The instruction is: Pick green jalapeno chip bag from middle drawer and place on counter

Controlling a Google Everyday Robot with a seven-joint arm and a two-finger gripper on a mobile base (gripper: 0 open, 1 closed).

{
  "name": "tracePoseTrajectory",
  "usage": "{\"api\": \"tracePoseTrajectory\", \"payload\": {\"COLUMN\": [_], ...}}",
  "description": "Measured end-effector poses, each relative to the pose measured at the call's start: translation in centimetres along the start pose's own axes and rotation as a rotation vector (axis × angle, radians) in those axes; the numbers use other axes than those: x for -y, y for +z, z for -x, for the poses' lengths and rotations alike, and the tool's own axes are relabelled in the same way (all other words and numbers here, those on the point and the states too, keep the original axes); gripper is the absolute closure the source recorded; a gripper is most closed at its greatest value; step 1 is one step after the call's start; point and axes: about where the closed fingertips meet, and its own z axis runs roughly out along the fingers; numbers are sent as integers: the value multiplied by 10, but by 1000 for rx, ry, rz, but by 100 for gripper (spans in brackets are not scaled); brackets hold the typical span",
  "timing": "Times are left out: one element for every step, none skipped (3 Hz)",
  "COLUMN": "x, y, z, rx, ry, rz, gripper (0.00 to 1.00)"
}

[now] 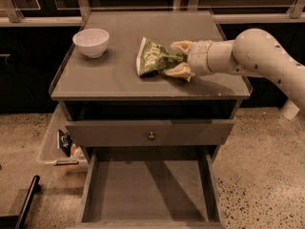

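Note:
The green jalapeno chip bag [153, 57] rests on the counter [119, 75], right of its middle. My gripper [178, 58] reaches in from the right, its cream fingers [179, 70] opening at the bag's right end. The middle drawer [150, 192] stands pulled out below, its flat grey floor bare.
A white bowl [91, 42] stands on the counter's back left. A drawer front with a small round knob [151, 136] sits above the open drawer. A clear bin [59, 142] with items stands on the floor at the left. A dark bar [26, 202] lies at lower left.

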Motion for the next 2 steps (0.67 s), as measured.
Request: {"api": "tracePoseTrajectory", "payload": {"x": [0,0], "y": [0,0], "z": [0,0], "rx": [0,0], "ry": [0,0], "rz": [0,0], "gripper": [0,0]}}
